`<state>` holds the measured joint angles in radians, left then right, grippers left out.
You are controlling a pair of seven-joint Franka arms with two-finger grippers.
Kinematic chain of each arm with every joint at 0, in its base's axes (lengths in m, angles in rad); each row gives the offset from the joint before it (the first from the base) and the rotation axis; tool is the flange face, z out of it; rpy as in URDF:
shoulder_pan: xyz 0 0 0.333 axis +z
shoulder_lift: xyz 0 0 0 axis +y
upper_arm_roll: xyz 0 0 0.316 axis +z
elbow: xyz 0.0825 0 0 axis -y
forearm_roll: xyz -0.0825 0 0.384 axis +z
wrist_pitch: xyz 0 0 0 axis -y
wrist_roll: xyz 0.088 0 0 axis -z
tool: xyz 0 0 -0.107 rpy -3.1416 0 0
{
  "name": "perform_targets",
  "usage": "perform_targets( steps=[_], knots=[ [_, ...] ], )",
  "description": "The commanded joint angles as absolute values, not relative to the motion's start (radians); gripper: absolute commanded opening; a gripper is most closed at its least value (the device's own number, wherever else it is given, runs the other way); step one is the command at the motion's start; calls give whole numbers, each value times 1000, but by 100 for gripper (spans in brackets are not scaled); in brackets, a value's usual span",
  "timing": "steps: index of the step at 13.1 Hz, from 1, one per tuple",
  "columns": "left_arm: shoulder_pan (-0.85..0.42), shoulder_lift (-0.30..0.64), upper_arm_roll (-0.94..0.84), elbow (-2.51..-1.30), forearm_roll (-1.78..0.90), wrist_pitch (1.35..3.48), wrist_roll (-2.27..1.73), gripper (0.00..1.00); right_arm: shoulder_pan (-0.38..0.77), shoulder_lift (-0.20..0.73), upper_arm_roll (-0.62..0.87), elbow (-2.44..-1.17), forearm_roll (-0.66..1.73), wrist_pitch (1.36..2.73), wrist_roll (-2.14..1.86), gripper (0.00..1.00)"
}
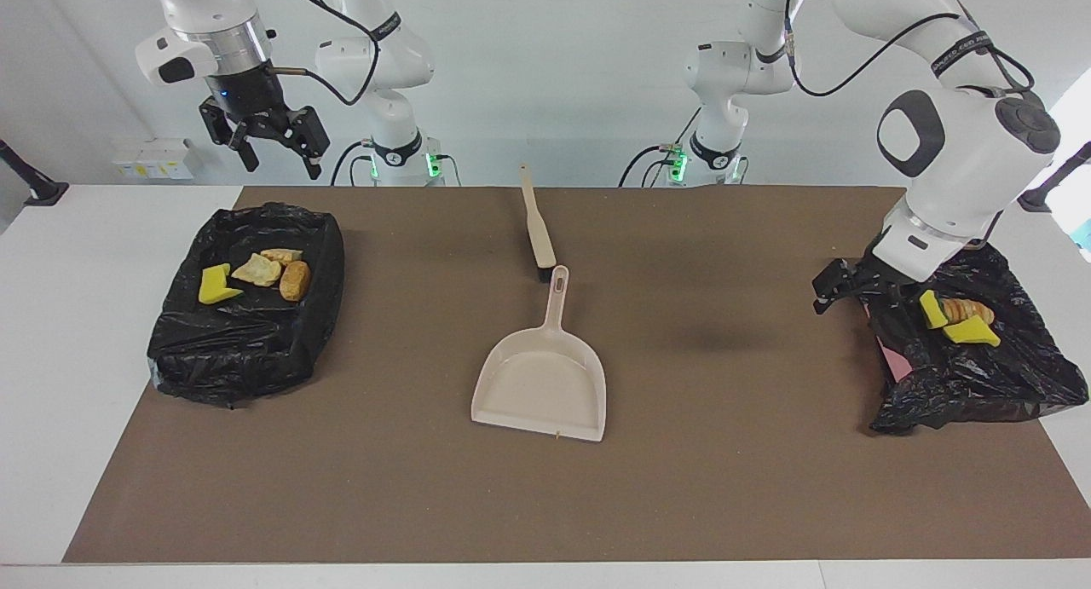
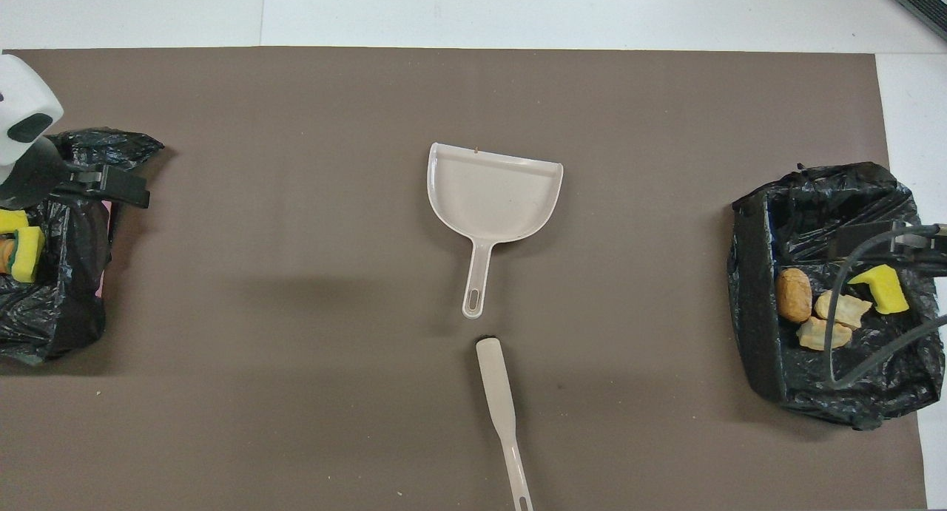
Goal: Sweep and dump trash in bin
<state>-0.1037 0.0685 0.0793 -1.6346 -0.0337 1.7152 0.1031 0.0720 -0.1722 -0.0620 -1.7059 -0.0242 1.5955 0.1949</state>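
Seemingly, all the trash (image 1: 256, 274) lay in two black-lined bins at the table's ends. My left gripper (image 1: 839, 284) hung released, empty, over the left arm's bin (image 1: 980, 384). Rising straight should spare its liner. My right gripper (image 1: 273, 150) waited released above the other bin (image 1: 239, 359).

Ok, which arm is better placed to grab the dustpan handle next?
Probably left: the left gripper is open and the lower of the two, over its bin, well above the handle of the dustpan; the right gripper hangs high over the other bin.
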Motion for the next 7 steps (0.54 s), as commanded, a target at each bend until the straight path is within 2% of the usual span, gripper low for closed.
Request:
perform_targets(
  steps=[1, 3, 7],
  knots=[
    [-94, -14, 83, -1655, -9, 1637, 133, 100, 61, -187, -58, -1724, -23, 1598, 190, 100],
    [-49, -31, 94, -1657, -9, 1629, 179, 100, 61, -187, -58, -1724, -21, 1597, 190, 100],
    [-61, -38, 80, -1651, -8, 1583, 109, 100, 61, -190, -58, -1726, -21, 1592, 193, 100]
  ],
)
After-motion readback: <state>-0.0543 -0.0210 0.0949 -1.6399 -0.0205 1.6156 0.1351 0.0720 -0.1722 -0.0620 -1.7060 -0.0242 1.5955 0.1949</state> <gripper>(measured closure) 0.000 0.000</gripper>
